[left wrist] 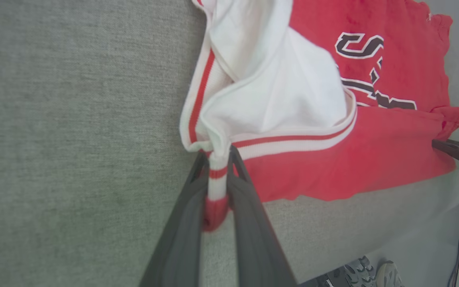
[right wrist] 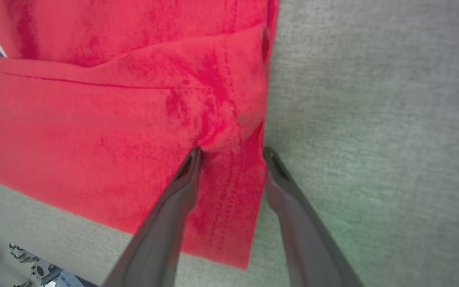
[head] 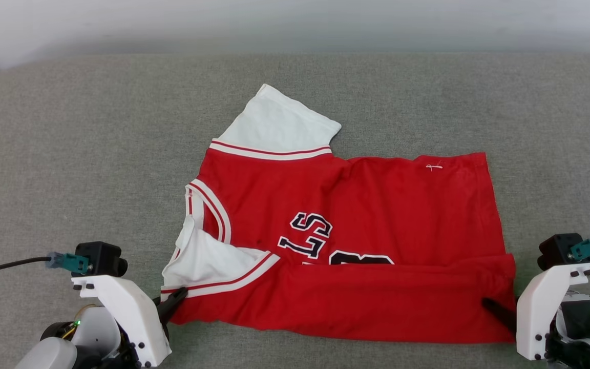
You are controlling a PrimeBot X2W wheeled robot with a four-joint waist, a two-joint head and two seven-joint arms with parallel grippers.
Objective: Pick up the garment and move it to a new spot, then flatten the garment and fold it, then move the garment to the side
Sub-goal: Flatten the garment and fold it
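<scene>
Grey cloth surface under garment; left gripper pinches its corner.

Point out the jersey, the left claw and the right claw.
jersey (head: 377, 205), head view, red chest.
left claw (left wrist: 217, 153), left wrist view, midway between fingertips pinching striped trim.
right claw (right wrist: 232, 150), right wrist view, midway between fingertips straddling hem.

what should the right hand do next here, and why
Probably close the right hand on the hem. Its fingers stand apart, straddling the red corner of the garment, with cloth between them but not pinched. The left hand is shut on the striped trim at the other near corner, so a matching grip would likely let both corners lift together.
</scene>
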